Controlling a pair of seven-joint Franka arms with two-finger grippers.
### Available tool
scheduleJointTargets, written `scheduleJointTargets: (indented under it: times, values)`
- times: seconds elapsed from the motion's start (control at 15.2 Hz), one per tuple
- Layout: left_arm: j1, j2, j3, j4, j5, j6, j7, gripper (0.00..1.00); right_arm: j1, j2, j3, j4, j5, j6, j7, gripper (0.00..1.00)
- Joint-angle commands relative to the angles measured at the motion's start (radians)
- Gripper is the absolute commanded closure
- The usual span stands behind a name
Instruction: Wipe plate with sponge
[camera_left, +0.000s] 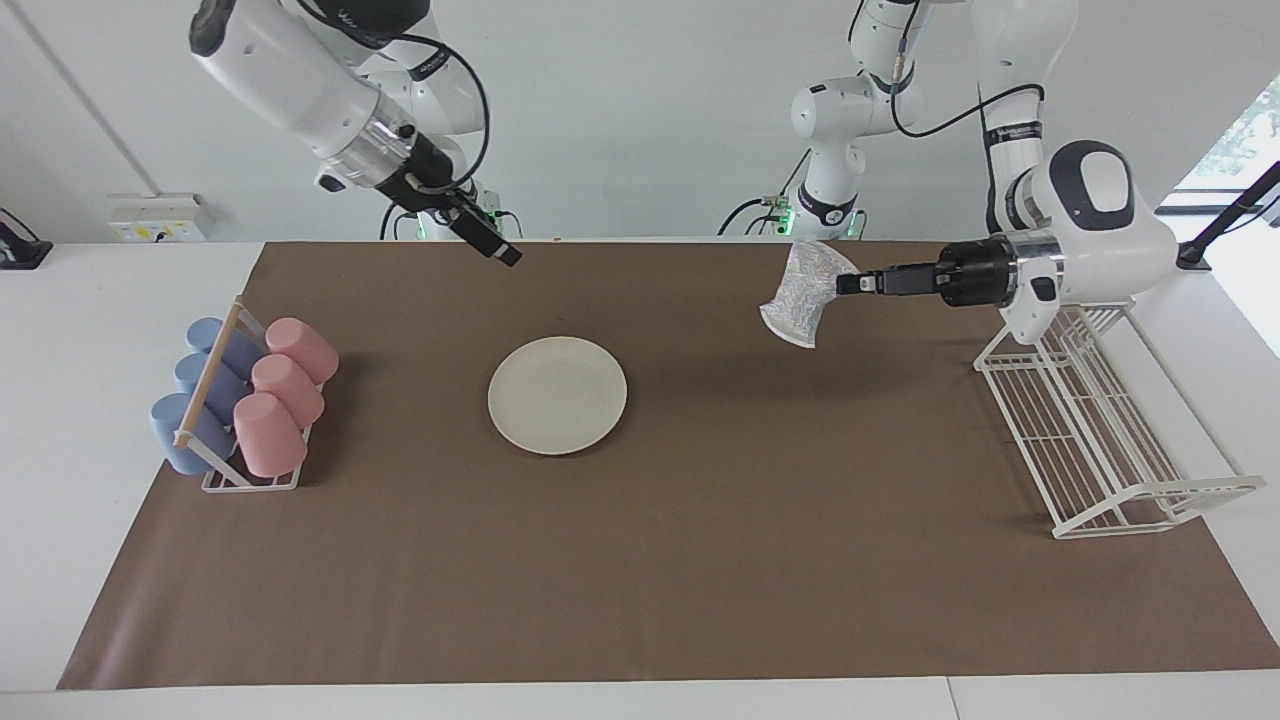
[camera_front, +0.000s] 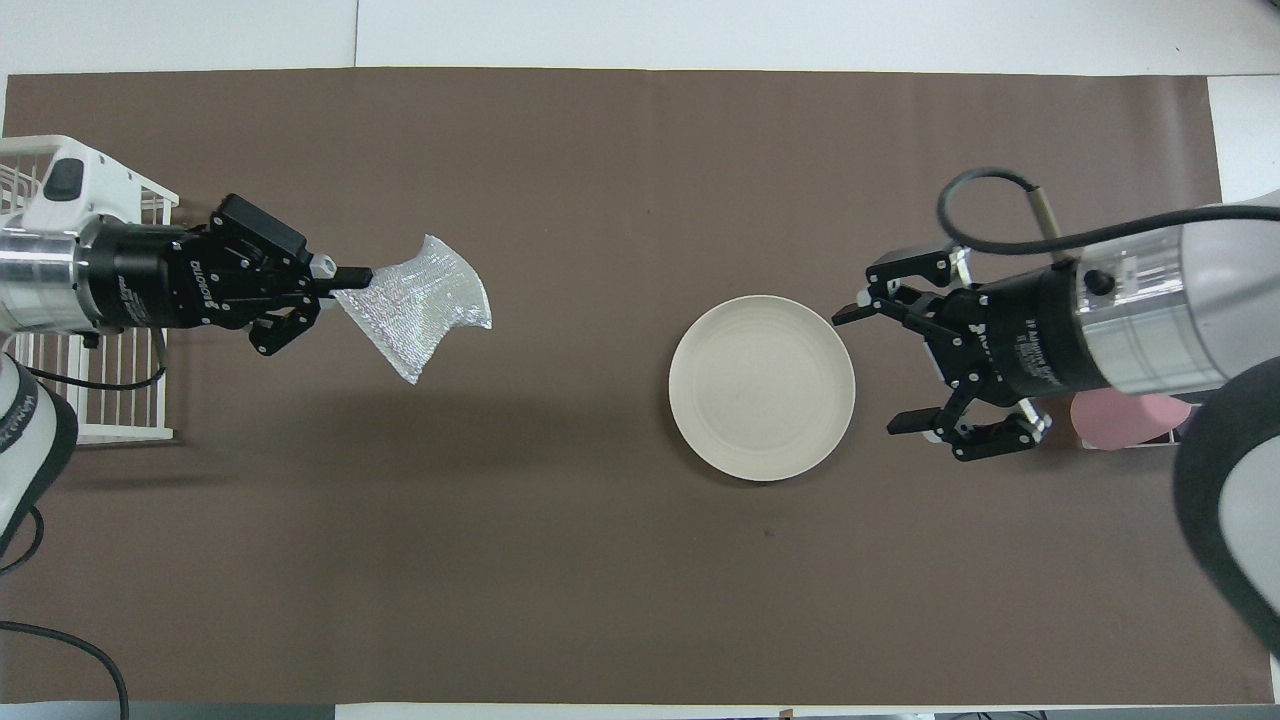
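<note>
Left gripper (camera_left: 848, 284): fingers clamped on sponge (camera_left: 803, 295), raised over the mat (camera_left: 700, 520). Right gripper (camera_front: 868, 368): raised, fingers apart. Plate (camera_left: 557, 394): flat on the mat, mid-counter.

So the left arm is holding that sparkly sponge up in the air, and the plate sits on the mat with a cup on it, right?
Not quite: the plate has nothing on it, as the overhead view shows. The rest holds: the left gripper holds the sponge in the air.
</note>
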Motion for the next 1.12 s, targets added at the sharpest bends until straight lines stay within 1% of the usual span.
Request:
scheduleJointTargets:
  times: [0.0,0.07,0.13,0.2,0.26,0.4,0.59,0.79,0.86,0.92,1.05]
  values:
    - [-0.034,-0.039,0.011,-0.11,-0.04,-0.05,0.11,1.0,0.099,-0.028,0.006,-0.037,-0.001,0.131,0.052,0.0]
    - [-0.034,-0.034,0.009,-0.13,-0.046,-0.068,0.137,1.0,0.113,-0.026,0.008,-0.038,-0.001,0.15,0.08,0.0]
    - [-0.031,-0.03,0.011,-0.139,-0.061,-0.114,0.154,1.0,0.136,-0.022,0.008,-0.041,-0.001,0.179,0.101,0.0]
    - [-0.027,-0.012,0.011,-0.147,-0.066,-0.173,0.16,1.0,0.168,-0.015,0.008,-0.06,-0.001,0.235,0.132,0.0]
    - [-0.027,-0.004,0.011,-0.15,-0.069,-0.191,0.161,1.0,0.2,-0.006,0.008,-0.073,0.0,0.284,0.164,0.0]
    - [-0.031,0.016,0.011,-0.162,-0.101,-0.197,0.161,1.0,0.271,0.018,0.008,-0.077,0.0,0.341,0.252,0.0]
    - [-0.036,0.074,0.011,-0.153,-0.133,-0.237,0.168,1.0,0.336,0.025,0.008,-0.077,-0.001,0.357,0.33,0.0]
    - [-0.082,0.081,0.011,-0.15,-0.158,-0.226,0.176,1.0,0.371,0.025,0.008,-0.077,-0.001,0.366,0.387,0.0]
    - [-0.106,0.081,0.011,-0.15,-0.159,-0.222,0.2,1.0,0.376,0.029,0.008,-0.077,-0.001,0.413,0.41,0.0]
    - [-0.123,0.079,0.011,-0.15,-0.16,-0.22,0.21,1.0,0.401,0.046,0.008,-0.077,-0.001,0.453,0.437,0.0]
    - [-0.136,0.079,0.011,-0.152,-0.16,-0.205,0.211,1.0,0.414,0.08,0.008,-0.074,0.0,0.472,0.462,0.0]
